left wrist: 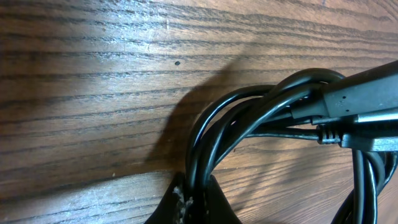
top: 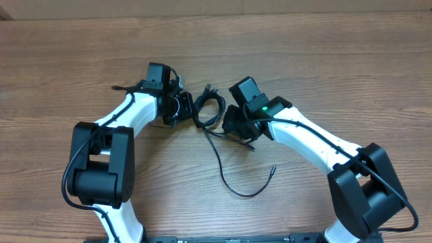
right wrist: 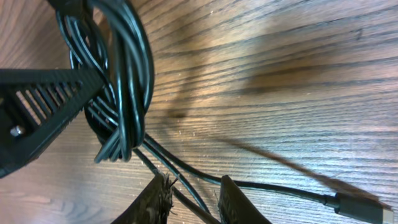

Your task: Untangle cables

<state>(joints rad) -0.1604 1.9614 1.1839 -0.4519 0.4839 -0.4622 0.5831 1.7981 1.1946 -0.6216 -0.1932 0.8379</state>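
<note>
At the middle of the wooden table [top: 317, 54], the cables [top: 210, 108] lie as a small black coil between the two grippers. One loose strand curves away toward the robot and ends in a free tip [top: 273, 169]. The left gripper [top: 183, 108] is at the coil's left edge. In its wrist view its fingers [left wrist: 191, 208] are pressed together on strands of the coil, with two plug ends [left wrist: 354, 102] just to the right. The right gripper [top: 233, 125] is at the coil's right edge. Its fingertips [right wrist: 155, 202] stand slightly apart, and thin strands run through the gap unclamped. A plug [right wrist: 357, 206] lies flat on the wood nearby.
</note>
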